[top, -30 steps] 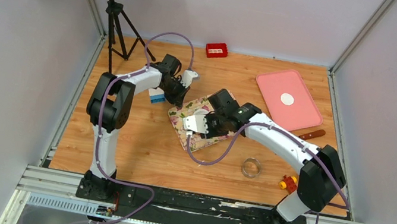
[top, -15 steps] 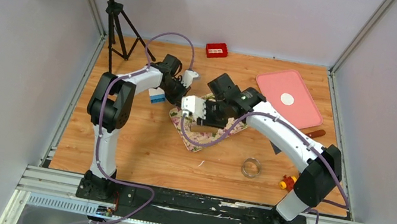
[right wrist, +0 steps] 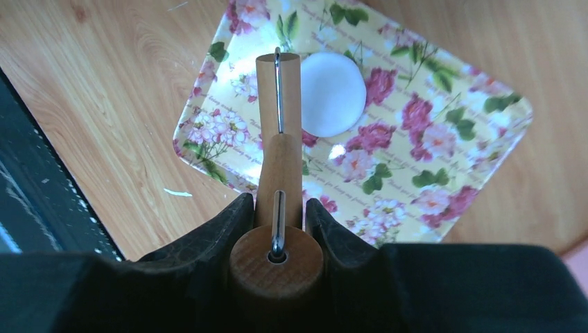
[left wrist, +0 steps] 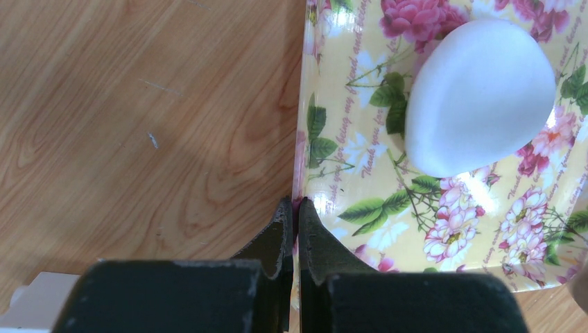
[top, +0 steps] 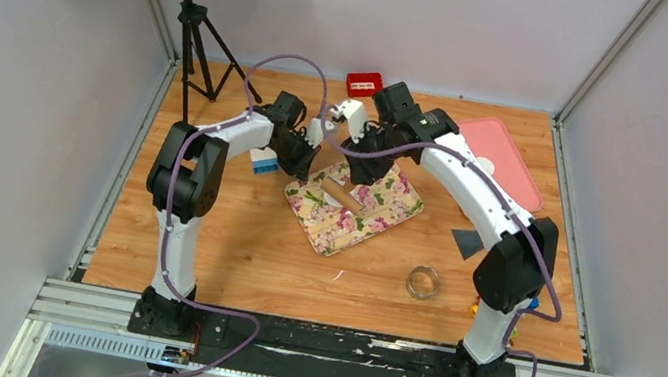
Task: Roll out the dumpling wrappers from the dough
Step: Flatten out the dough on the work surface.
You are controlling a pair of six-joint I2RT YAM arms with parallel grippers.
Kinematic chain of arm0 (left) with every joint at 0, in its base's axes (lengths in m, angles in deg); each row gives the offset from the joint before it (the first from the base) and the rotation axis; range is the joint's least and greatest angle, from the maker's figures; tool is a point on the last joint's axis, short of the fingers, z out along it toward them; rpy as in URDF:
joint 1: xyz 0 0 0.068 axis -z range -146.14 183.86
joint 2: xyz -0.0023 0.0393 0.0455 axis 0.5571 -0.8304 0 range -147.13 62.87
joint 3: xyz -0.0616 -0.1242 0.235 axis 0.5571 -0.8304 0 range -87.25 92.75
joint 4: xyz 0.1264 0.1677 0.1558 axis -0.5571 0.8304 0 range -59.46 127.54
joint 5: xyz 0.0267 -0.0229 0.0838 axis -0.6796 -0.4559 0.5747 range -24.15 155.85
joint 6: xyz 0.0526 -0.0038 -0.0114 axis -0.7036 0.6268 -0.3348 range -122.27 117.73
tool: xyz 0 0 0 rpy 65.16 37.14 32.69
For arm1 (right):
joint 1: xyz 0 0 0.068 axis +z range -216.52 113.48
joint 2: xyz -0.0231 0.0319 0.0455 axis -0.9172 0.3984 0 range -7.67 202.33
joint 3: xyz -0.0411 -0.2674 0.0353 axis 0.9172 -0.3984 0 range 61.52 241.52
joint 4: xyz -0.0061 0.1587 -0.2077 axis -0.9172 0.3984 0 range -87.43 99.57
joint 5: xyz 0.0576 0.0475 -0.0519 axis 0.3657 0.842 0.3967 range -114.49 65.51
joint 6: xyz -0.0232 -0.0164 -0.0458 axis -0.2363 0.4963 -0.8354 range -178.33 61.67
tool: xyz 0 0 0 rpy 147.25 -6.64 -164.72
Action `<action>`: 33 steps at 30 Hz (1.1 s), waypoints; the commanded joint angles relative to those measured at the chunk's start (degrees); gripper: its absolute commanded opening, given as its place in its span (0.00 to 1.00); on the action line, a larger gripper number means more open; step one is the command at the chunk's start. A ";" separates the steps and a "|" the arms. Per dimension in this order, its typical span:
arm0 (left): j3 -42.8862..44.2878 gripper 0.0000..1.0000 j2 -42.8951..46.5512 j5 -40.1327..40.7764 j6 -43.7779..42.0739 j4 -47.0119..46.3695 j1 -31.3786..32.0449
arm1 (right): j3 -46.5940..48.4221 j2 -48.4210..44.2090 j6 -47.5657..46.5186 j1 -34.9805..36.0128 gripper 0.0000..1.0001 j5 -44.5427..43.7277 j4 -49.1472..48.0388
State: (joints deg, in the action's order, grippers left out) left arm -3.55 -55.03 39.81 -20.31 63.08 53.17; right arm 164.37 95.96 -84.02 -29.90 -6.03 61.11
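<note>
**Rolling pin held over the dough**

Nearest us, 1 metal ring cutter [top: 423,282] sits on the wooden table [top: 229,253]. Beyond it lies the floral tray [top: 376,217], with the dough [left wrist: 478,97], 1 smooth white ball, resting on it. The left gripper [left wrist: 295,215] is pinched tight on the tray's rim. The right gripper [right wrist: 279,208] clamps a wooden rolling pin [right wrist: 279,139], whose far end shows just beside the dough. Farthest back we see a pink board [top: 516,167] and a red box [top: 364,83].

Left gripper [left wrist: 294,205] closed on rim of floral tray [left wrist: 331,104]; white dough [left wrist: 478,97] lump on tray; wooden table [left wrist: 139,104] alongside.
</note>
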 commanded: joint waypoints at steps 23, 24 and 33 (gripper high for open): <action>0.17 0.00 -0.93 0.70 -0.24 -0.45 0.64 | 10.85 15.97 24.92 -11.24 0.00 15.36 0.83; 0.15 0.00 -0.99 0.77 -0.28 -0.45 0.64 | 10.74 16.62 25.12 -11.44 0.00 14.93 0.77; 0.02 0.00 -0.86 0.78 -0.37 -0.46 0.73 | 8.04 19.94 24.68 -14.25 0.00 9.80 0.79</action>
State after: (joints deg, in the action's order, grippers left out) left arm -3.55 -55.03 39.48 -20.40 62.92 53.34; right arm 173.51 115.09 -59.61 -42.31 7.98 62.99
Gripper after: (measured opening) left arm 0.017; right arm 0.328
